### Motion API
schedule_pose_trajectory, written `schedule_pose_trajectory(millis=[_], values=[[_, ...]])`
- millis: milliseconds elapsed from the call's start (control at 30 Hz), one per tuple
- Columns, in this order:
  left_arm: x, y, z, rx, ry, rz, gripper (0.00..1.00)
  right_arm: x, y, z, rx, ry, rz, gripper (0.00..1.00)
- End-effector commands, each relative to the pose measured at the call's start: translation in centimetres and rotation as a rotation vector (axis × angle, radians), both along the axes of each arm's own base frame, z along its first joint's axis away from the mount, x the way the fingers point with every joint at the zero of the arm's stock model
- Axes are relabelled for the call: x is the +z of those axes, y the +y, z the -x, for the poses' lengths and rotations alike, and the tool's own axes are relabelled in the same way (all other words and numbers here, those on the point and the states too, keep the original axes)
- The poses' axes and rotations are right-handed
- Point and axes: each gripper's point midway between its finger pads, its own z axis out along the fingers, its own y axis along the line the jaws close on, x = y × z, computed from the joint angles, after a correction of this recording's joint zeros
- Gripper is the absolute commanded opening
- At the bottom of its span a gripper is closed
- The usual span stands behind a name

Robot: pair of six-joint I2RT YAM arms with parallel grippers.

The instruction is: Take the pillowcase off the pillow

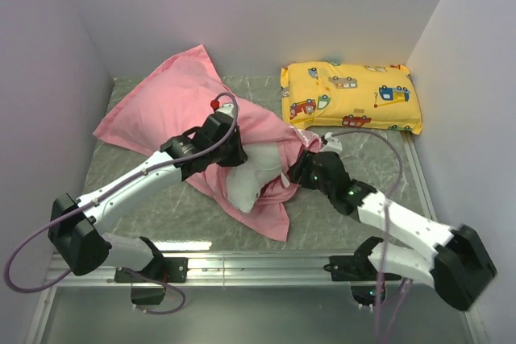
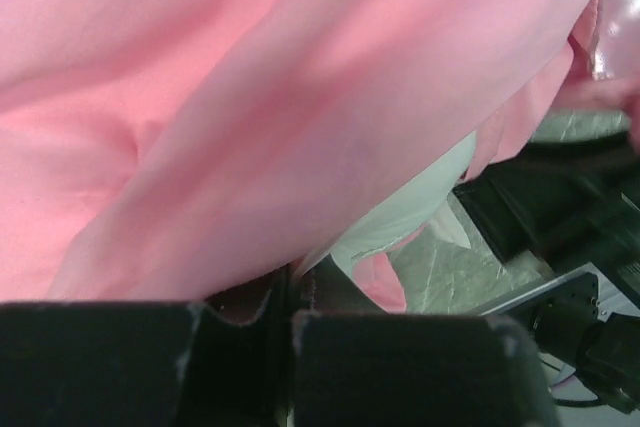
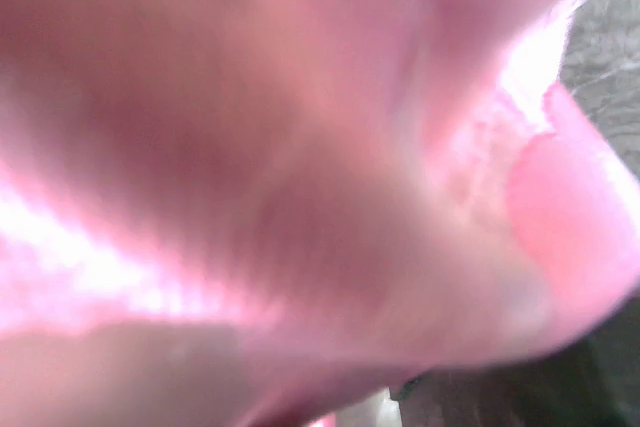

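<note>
You have a grey-green stone desk (image 1: 161,207) with plain pale walls (image 1: 266,6) around it.

The biggest thing on it is the pink pillowcase (image 1: 169,102). It lies from the back left corner down to the middle of the desk. The back part is puffy and full. The front part is loose and crumpled, and a flat flap of it reaches toward the near edge.

At the back right lies a yellow pillow (image 1: 351,96) with little cars and trucks on it. It is well apart from your left arm, but close to your right one.

Your left arm (image 1: 129,183) reaches in from the near left. Your right arm (image 1: 403,227) reaches in from the near right. They are apart, near the front right end of the pink cloth.

The white pillow (image 1: 246,181) pokes out of the open front end of the pillowcase, between the two arms. Most of it is hidden inside.

Your left jaws sit on top of the cloth, just behind the white part. In the left wrist view the black fingers (image 2: 400,367) are nearly together, and pink cloth (image 2: 250,97) runs down into the thin slit, so they look clamped on the pillowcase.

Your right jaws are at the right edge of the pink cloth. The right wrist view is filled with blurry pink (image 3: 250,147), so you cannot tell if they are apart or together.
</note>
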Motion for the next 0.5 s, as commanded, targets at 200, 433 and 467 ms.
schedule_pose_trajectory(millis=[200, 433, 467], values=[[5.4, -3.2, -0.8, 0.022, -0.150, 0.161, 0.00, 9.2, -0.8, 3.0, 0.059, -0.222, 0.031, 0.76], [6.8, -2.9, 0.5, 0.019, -0.161, 0.175, 0.00, 10.2, 0.3, -1.1, 0.048, -0.194, 0.220, 0.79], [6.9, -2.9, 0.7, 0.016, -0.162, 0.176, 0.00, 10.8, 0.7, -1.7, 0.053, -0.194, 0.222, 0.74]])
